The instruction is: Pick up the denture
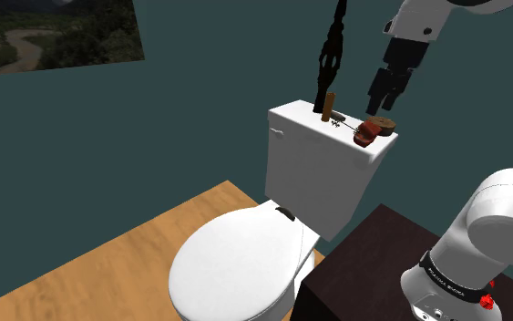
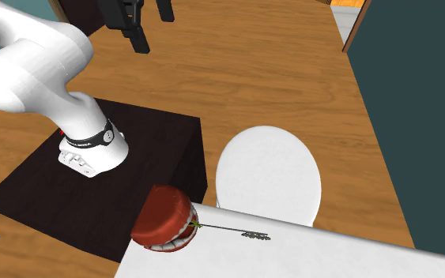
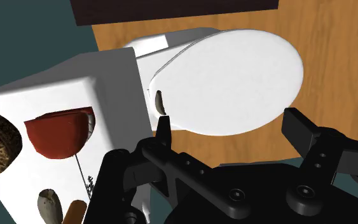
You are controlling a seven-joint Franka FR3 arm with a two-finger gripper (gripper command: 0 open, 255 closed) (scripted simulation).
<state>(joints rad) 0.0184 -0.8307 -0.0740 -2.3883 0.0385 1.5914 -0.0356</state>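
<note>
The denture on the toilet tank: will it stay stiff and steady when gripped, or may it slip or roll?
The denture looks rigid, so it probably keeps its shape. Its rounded red dome may let it rock or slip in a grip. It sits close to the edge of the tank top, so a push could drop it.
</note>
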